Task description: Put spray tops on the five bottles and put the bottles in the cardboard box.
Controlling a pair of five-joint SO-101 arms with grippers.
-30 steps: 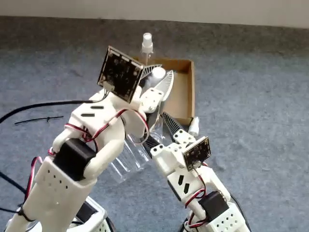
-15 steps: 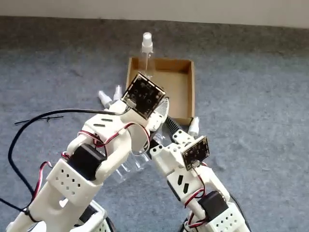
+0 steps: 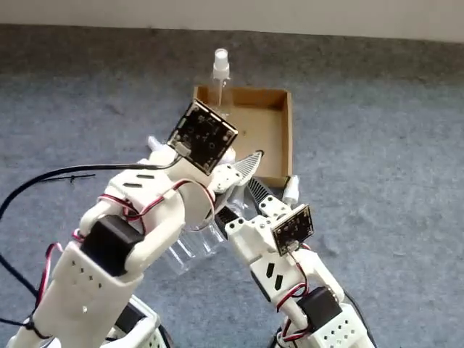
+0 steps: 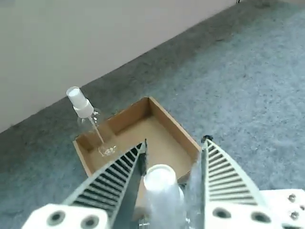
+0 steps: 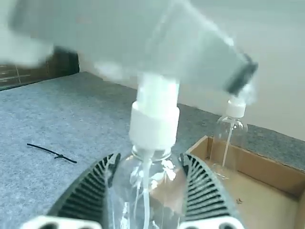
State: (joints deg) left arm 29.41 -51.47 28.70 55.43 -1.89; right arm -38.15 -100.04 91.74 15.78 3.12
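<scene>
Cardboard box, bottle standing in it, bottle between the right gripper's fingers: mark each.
cardboard box (image 3: pixel 270 134), high view, bare floor.
standing bottle (image 4: pixel 80 102), left wrist view, spray head.
held bottle (image 5: pixel 155 125), right wrist view, white collar.

Fig. Grey carpet (image 3: pixel 384 138) covers the whole work surface and meets a pale wall (image 3: pixel 304 13) along its far edge. A thin black cable tie (image 3: pixel 58 179) lies flat on the carpet, well apart from the wall.

Soft, even light falls from above on my grey surface (image 3: pixel 391 159), and the shadows on it are faint. In my right wrist view my left arm (image 5: pixel 143 43) smears into a pale blur, while the clear bottle (image 5: pixel 143 191) shows small glints.
</scene>
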